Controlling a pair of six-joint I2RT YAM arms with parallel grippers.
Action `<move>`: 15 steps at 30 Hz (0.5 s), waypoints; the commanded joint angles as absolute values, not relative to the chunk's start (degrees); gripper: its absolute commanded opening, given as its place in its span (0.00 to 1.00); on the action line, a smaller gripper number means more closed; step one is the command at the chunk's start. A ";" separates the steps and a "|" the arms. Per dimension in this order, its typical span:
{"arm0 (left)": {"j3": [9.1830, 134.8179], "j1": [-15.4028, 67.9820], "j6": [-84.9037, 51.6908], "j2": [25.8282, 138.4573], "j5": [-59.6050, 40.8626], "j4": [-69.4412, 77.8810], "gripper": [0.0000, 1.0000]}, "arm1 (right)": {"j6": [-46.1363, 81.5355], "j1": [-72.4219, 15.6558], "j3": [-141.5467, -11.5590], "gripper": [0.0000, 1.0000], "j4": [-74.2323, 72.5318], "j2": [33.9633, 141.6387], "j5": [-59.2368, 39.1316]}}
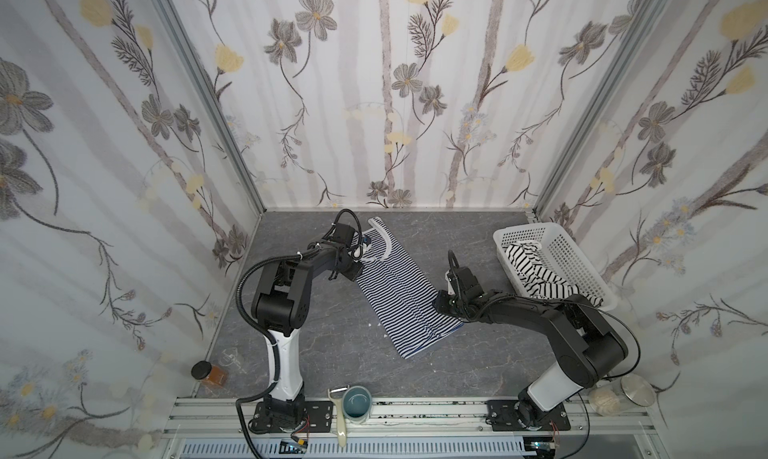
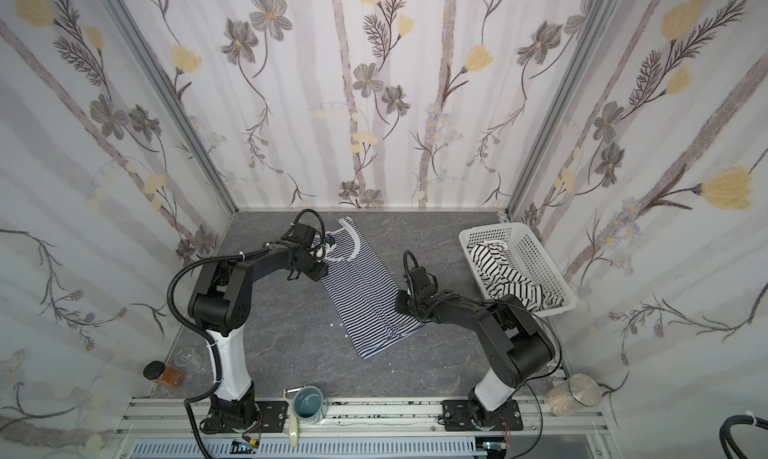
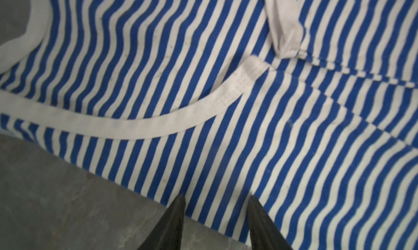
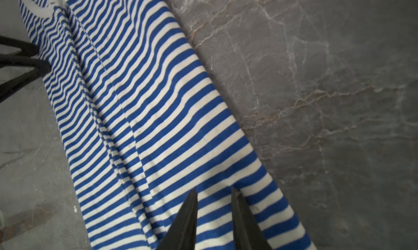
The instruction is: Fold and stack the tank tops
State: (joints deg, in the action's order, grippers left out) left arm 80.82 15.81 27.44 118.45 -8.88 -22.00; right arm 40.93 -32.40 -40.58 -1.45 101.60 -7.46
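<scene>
The navy-and-white striped tank top point(image 1: 399, 294) point(image 2: 365, 299) lies on the grey table as a long narrow strip, its white-trimmed straps at the far end. My left gripper point(image 1: 353, 274) point(image 3: 216, 198) is open, its fingertips at the strip's left edge near the armhole trim point(image 3: 158, 124). My right gripper point(image 1: 440, 304) point(image 4: 214, 191) is open by a narrow gap over the strip's right edge near the hem, and the stripes run on undisturbed between its fingers. The white tank top with black stripes point(image 1: 536, 270) point(image 2: 503, 276) lies crumpled in the basket.
The white perforated basket point(image 1: 528, 228) stands at the back right. An amber jar point(image 1: 208, 373) is at the front left. A teal mug point(image 1: 358, 403) and a peeler point(image 1: 338, 415) sit on the front rail. A glass jar with a metal lid point(image 1: 623, 394) is at the front right.
</scene>
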 commanded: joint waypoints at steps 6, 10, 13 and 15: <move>92.92 19.02 27.27 127.06 -6.62 -25.14 0.48 | 45.35 -36.41 -35.18 0.29 3.54 98.23 -6.68; 96.91 19.91 26.01 129.95 -7.00 -25.22 0.48 | 47.34 -38.24 -34.02 0.29 3.50 95.62 -6.52; 99.02 20.34 24.81 131.62 -6.77 -25.25 0.48 | 48.16 -39.16 -34.16 0.29 3.09 95.19 -6.68; 99.39 20.49 24.76 131.79 -6.64 -25.18 0.48 | 48.38 -39.45 -34.50 0.29 3.25 95.36 -6.84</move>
State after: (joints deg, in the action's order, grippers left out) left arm 98.83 20.29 25.36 130.72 -8.47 -22.76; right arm 46.46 -39.03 -34.44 -2.04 95.13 -6.90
